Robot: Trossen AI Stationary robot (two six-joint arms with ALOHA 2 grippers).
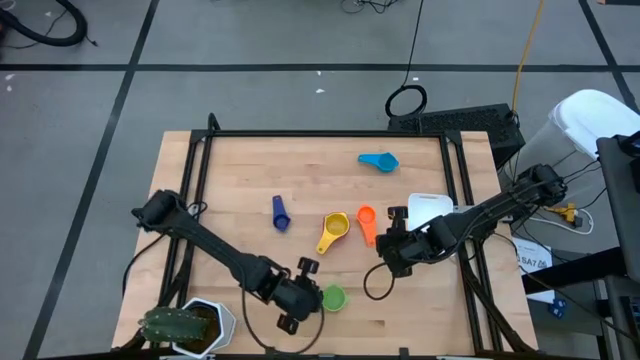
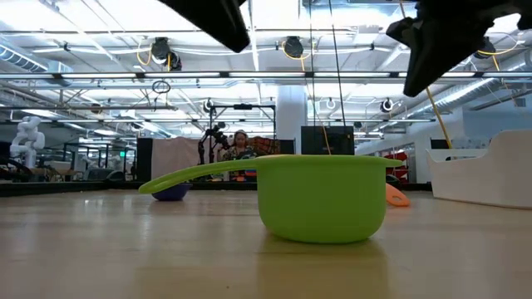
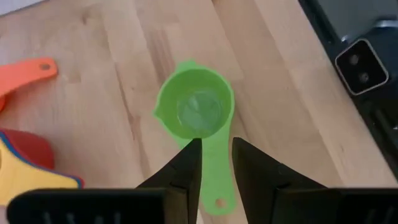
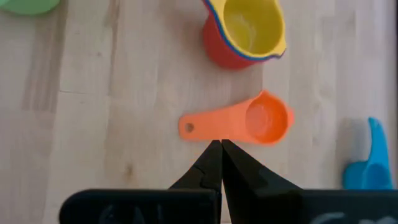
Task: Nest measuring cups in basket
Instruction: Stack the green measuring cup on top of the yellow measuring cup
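Near front edge: green cup (image 3: pixel 198 112) sits upright on the surface (image 1: pixel 310 170), handle below my left pincer (image 3: pixel 215 163) fingers, which stand slightly apart above it; they don't touch it.
Right pincer (image 4: pixel 220 155): clenched, empty, above the orange cup (image 4: pixel 239 122).
Basket (image 1: pixel 428 210): well apart from green cup, behind the right arm.
Risk, grip: thin handle may twist, tipping the cup.
Risk, path: the right arm blocks the basket; arms could clash.
Risk, nesting: yellow stack (image 4: pixel 247 30) still outside.
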